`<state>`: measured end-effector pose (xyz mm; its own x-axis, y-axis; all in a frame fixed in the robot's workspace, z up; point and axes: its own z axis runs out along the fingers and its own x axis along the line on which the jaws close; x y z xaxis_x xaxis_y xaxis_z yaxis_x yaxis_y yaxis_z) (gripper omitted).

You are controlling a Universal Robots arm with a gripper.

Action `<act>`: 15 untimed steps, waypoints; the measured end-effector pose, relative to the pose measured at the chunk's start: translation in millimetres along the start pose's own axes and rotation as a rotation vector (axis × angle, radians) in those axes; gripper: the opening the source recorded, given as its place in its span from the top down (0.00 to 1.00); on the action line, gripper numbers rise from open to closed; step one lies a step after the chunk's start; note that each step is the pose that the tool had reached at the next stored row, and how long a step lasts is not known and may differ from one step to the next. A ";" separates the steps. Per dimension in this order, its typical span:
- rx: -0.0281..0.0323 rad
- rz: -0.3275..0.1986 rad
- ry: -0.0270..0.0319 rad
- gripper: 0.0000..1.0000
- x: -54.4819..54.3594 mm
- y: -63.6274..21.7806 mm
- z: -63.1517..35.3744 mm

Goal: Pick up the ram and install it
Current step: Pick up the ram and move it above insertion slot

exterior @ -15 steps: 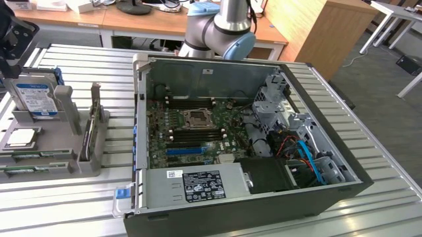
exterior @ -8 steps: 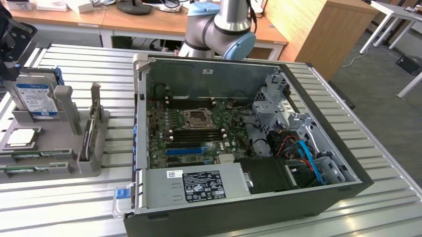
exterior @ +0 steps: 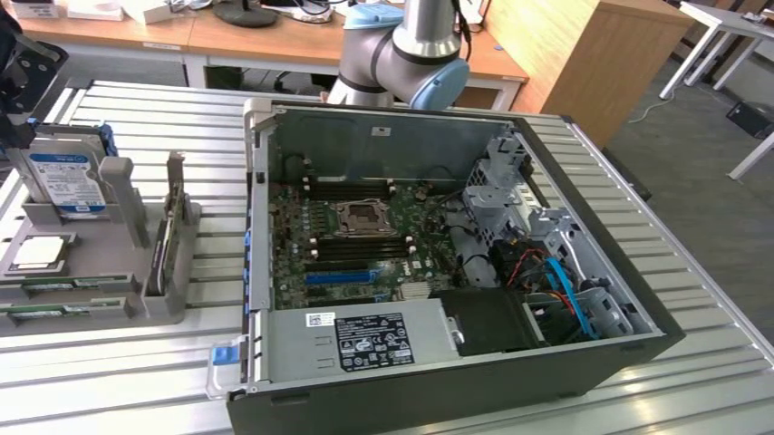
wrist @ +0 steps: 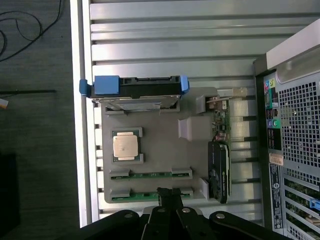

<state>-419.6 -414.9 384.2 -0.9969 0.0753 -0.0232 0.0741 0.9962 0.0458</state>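
Ribbed metal counter (wrist: 175, 50), grey tray (wrist: 160, 150), and the ram (wrist: 142, 195) lies in the tray's outermost slot, right by our hand (wrist: 170, 192); open or closed, we cannot tell. Our worry: an off-centre grip tilts this thin stick and jams it in the tray.

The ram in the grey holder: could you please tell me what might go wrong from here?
The end effector hangs over one ram stick, and a second ram stick lies right beside it in the grey holder; it might catch both. The graphics card stands upright near the sticks' ends and could be bumped. The motherboard sits deep in the open case, so the stick may scrape a wall.
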 end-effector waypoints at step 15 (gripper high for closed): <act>-0.0026 -0.119 0.0054 0.89 0.0 0.0 0.0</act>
<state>-419.6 -414.9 384.2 -0.9988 -0.0436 -0.0233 -0.0446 0.9980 0.0456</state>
